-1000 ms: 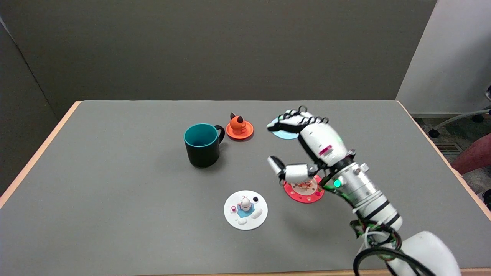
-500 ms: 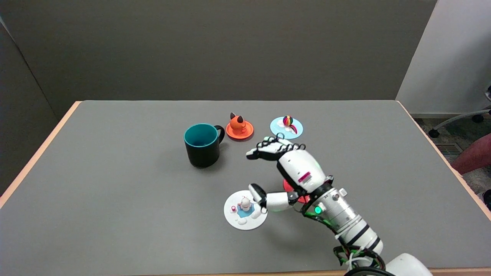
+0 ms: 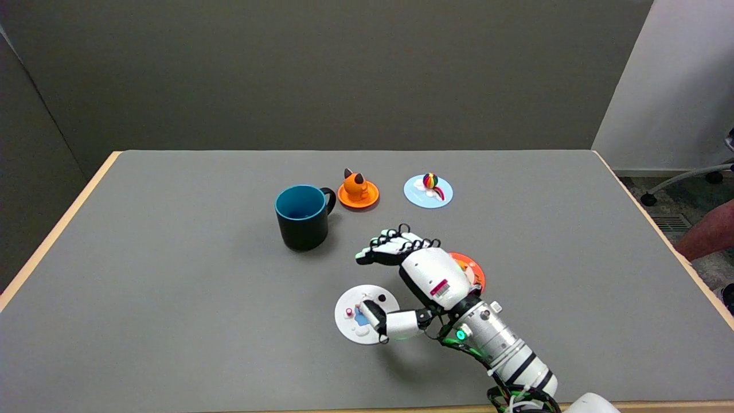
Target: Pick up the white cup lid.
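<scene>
The white cup lid (image 3: 356, 308) lies flat on the grey table (image 3: 172, 287) near the front middle, with a small figure and coloured bits on top. My right hand (image 3: 408, 281) hovers over its right side, fingers spread. The thumb covers the lid's middle and the figure, while the other fingers reach out above the table behind the lid. Nothing is in the hand's grip.
A black mug with a teal inside (image 3: 301, 216) stands behind and to the left of the lid. An orange lid with a cat figure (image 3: 358, 191) and a light blue lid (image 3: 428, 190) lie further back. A red lid (image 3: 471, 271) shows just right of my hand.
My right hand has come back from the light blue lid toward the table's front and left, dropping down over the white lid; its thumb now covers the lid's middle.
</scene>
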Controlling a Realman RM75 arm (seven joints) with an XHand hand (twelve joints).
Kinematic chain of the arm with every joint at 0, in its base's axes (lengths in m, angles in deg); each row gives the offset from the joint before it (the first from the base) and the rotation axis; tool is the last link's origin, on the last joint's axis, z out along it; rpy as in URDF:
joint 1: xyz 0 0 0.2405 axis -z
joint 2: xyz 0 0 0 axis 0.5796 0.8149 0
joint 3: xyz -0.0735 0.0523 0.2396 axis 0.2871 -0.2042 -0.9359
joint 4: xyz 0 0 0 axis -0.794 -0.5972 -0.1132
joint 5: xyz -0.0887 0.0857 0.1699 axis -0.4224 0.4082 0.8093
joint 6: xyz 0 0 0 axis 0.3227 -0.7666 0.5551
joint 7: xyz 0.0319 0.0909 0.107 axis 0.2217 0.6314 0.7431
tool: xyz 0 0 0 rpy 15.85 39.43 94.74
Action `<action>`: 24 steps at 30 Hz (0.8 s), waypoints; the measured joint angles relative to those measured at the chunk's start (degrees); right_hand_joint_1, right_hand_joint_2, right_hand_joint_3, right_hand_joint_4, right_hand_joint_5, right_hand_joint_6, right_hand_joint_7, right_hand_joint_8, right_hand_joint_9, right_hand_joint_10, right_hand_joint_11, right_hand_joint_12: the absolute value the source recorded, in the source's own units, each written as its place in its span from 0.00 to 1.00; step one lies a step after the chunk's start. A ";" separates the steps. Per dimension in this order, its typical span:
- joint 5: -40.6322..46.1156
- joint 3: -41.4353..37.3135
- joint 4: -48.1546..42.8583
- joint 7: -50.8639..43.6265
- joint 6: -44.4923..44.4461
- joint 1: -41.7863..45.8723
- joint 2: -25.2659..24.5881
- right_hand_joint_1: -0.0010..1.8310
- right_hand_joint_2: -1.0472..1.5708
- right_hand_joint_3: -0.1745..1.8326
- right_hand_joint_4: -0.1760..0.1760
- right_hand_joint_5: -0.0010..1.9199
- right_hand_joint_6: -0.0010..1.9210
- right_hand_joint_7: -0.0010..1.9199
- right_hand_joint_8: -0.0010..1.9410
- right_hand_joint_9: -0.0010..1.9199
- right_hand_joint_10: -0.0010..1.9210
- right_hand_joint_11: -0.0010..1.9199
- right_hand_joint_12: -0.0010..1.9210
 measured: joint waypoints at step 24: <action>-1.78 1.43 -6.68 -1.53 1.31 -3.73 3.65 0.53 0.56 0.61 0.09 0.20 0.09 0.24 0.09 0.20 0.09 0.13 0.13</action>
